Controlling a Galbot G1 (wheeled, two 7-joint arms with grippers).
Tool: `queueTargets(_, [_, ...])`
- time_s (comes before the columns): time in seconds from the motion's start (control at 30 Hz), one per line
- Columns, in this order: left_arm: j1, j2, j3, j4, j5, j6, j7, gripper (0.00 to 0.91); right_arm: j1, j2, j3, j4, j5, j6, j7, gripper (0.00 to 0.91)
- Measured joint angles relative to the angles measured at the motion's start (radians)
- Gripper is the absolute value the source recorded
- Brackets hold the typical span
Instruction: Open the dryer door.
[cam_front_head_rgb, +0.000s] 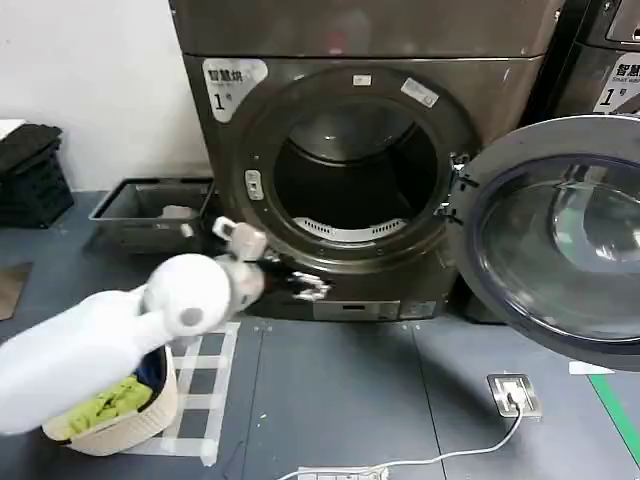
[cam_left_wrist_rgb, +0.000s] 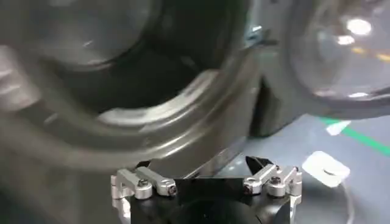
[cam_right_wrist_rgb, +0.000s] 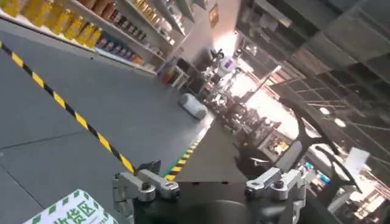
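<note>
Nearest us, under the left arm (cam_front_head_rgb: 90, 350), we note a basket (cam_front_head_rgb: 150, 415) with green cloth. Left gripper (cam_front_head_rgb: 312, 286) sits just ahead of that, low at the drum opening's (cam_front_head_rgb: 355, 175) lower rim, fingers (cam_left_wrist_rgb: 141, 180) spread wide with nothing between them. Beyond and to its right, the door (cam_front_head_rgb: 560, 235) stands swung fully open, hinged at the machine's right side. Right gripper (cam_right_wrist_rgb: 210, 176) faces a shop aisle away from the dryer, fingers apart, holding nothing.
</note>
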Motion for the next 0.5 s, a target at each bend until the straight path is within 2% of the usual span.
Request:
queueTargets(0.23, [0.131, 0.139, -0.146, 0.001, -0.135, 0.0, -0.118, 0.907, 0.007, -0.021, -0.015, -0.001, 0.001, -0.01, -0.001, 0.907])
queueTargets(0.5, [0.337, 0.26, -0.419, 0.059, -0.28, -0.001, -0.183, 0.907, 0.012, -0.049, -0.016, -0.048, -0.003, -0.01, -0.011, 0.907])
